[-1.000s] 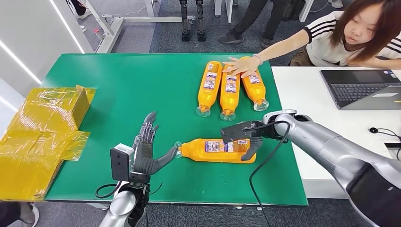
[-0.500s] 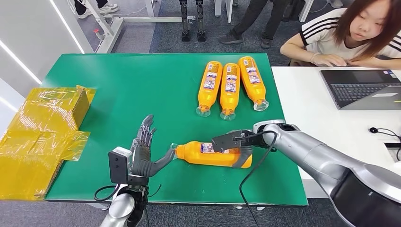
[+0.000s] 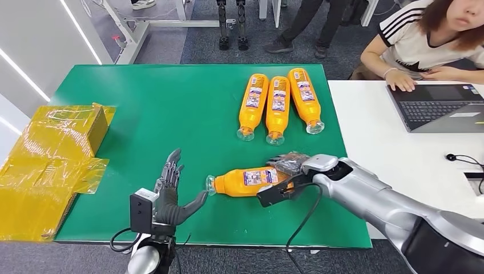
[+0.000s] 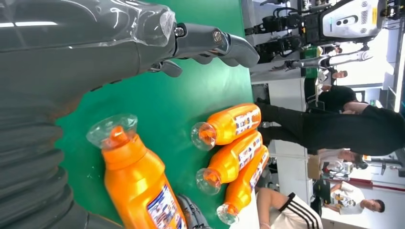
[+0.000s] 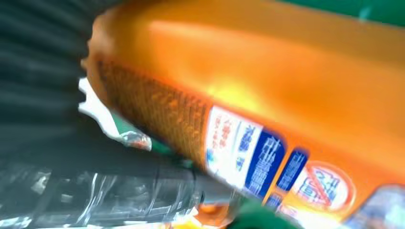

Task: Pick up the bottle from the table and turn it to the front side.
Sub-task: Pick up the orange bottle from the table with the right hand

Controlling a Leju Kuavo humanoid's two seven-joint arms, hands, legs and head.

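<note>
The right hand (image 3: 288,171) wraps its fingers around the wide end of the orange bottle (image 3: 245,182), which lies on its side near the front of the green table (image 3: 171,108). The left hand (image 3: 171,194) waits beside the cap, fingers spread, holding nothing. Three more orange bottles (image 3: 278,105) lie side by side farther back, and a yellow wrapped box (image 3: 51,154) sits at the table's left edge.

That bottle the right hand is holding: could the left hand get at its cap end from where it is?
Probably yes. The left hand is open beside the bottle, whose cap points toward its thumb. Only bare green table lies between; the right hand holds the far end.
</note>
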